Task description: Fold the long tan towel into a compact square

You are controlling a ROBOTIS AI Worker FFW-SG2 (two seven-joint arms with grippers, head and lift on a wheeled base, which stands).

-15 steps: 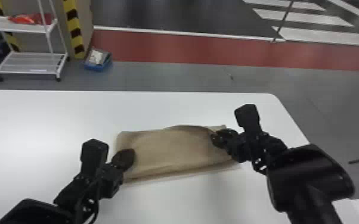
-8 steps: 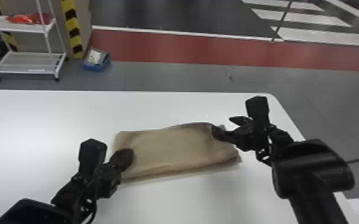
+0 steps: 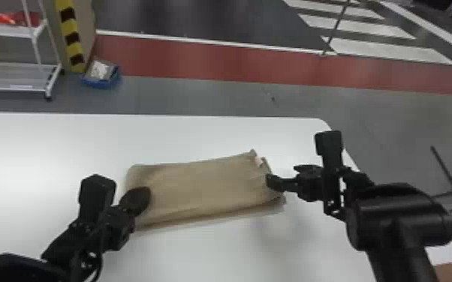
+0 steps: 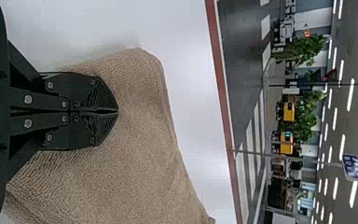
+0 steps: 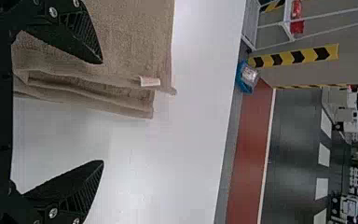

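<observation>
1. My right gripper point(image 3: 284, 174) has spread its fingers wider than a second ago and sits slightly farther out; my left gripper point(image 3: 142, 194) stays at the opposite end, fingers pressed together on the cloth.
2. The tan towel point(image 3: 206, 187) lies between my grippers, folded into a layered oblong, one right finger over its end. Beside that finger, the layers' edges sit unevenly, with a pale tag point(image 3: 258, 161) now showing.
3. Beneath both grippers is a white table point(image 3: 48, 150); beyond my left one stand a white wheeled cart point(image 3: 15, 77) and a blue bin point(image 3: 101, 83).
</observation>
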